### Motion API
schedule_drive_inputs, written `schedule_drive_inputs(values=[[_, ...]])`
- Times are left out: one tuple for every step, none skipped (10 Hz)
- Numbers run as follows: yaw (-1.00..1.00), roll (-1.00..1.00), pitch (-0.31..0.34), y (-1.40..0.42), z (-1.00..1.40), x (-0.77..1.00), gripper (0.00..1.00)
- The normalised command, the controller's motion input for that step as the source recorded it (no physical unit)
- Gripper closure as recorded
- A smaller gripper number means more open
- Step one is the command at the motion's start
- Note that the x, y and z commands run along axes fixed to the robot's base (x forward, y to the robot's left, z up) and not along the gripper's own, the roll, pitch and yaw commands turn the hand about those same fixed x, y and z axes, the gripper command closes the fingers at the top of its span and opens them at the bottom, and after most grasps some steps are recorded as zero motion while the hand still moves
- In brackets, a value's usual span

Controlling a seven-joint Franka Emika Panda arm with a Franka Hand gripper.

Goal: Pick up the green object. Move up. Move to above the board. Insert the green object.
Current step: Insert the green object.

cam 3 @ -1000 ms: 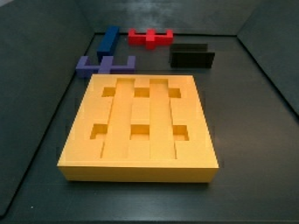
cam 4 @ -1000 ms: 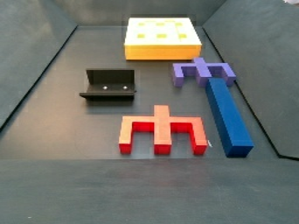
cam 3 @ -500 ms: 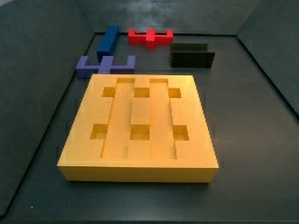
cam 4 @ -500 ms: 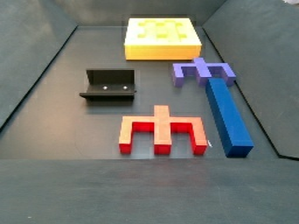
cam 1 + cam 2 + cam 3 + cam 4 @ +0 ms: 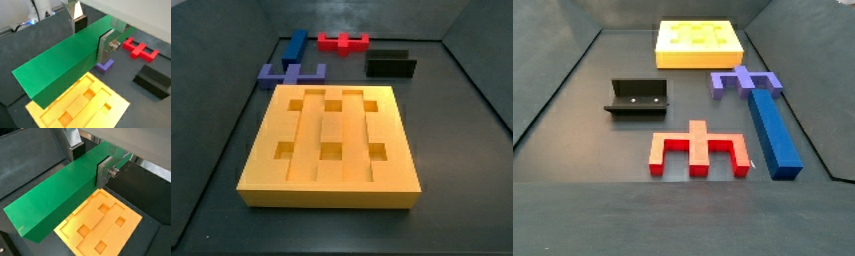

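Observation:
The green object (image 5: 60,65) is a long plain green bar held across both wrist views, also seen in the other one (image 5: 53,198). My gripper (image 5: 92,37) is shut on it near its middle, one silver finger on each long side, as a wrist view shows (image 5: 90,162). The bar hangs above the yellow-orange board (image 5: 87,107), whose grooves and square holes show beneath it (image 5: 100,220). In both side views the board (image 5: 331,130) lies flat on the floor (image 5: 700,42). Neither the gripper nor the green bar shows in the side views.
A red notched block (image 5: 342,42) (image 5: 700,150) (image 5: 139,48), a long blue bar (image 5: 294,45) (image 5: 774,125) and a purple forked piece (image 5: 291,72) (image 5: 744,80) (image 5: 105,65) lie beyond the board. The fixture (image 5: 390,63) (image 5: 640,97) (image 5: 155,80) stands beside them. Grey walls surround the floor.

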Motion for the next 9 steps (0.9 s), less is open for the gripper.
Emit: schedule_drive_inputs(values=[[0.34, 0.17, 0.0, -0.34, -0.96, 0.11, 1.0], [0.23, 0.2, -0.039, -0.38, -0.87, 0.06, 1.0], [0.15, 0.13, -0.047, -0.32, -1.0, 0.07, 1.0], [0.1, 0.04, -0.064, -0.11, -1.0, 0.01, 1.0], [0.05, 0.01, -0.006, 0.0, -1.0, 0.1, 1.0], [0.03, -0.02, -0.107, 0.0, -1.0, 0.0, 1.0], [0.14, -0.24, -0.1, 0.0, -0.63, 0.0, 1.0], [0.12, -0.28, -0.136, 0.03, -0.51, -0.06, 1.0], [0.13, -0.29, -0.196, 0.08, -0.44, -0.13, 1.0]])
